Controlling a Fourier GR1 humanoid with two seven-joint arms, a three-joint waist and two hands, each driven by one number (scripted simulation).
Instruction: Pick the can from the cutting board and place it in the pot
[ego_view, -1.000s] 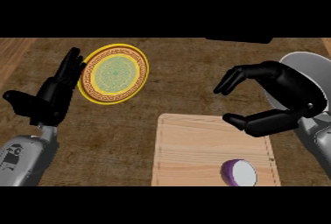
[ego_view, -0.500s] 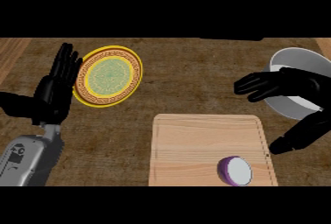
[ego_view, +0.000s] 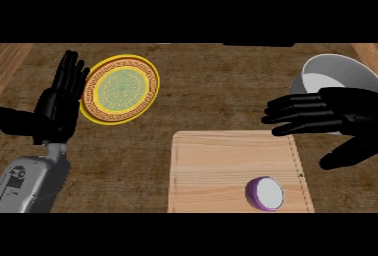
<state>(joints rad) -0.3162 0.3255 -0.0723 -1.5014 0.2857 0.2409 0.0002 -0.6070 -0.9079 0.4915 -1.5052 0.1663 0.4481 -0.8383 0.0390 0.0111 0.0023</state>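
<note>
A purple can with a pale top stands near the front right corner of the light wooden cutting board. A grey pot with a white inside sits at the far right of the counter. My right hand hovers open between the pot and the board's right edge, fingers stretched to the left and thumb pointing down, well above the can and holding nothing. At the left edge my left hand rests open with its fingers up.
A round plate with a yellow rim and green patterned centre lies at the far left, right beside my left hand. The brown counter stretches between the plate and the pot.
My right hand has swung to the right and opened out, its fingers now stretched flat in front of the pot. The left hand has straightened upward slightly. The can has not moved.
</note>
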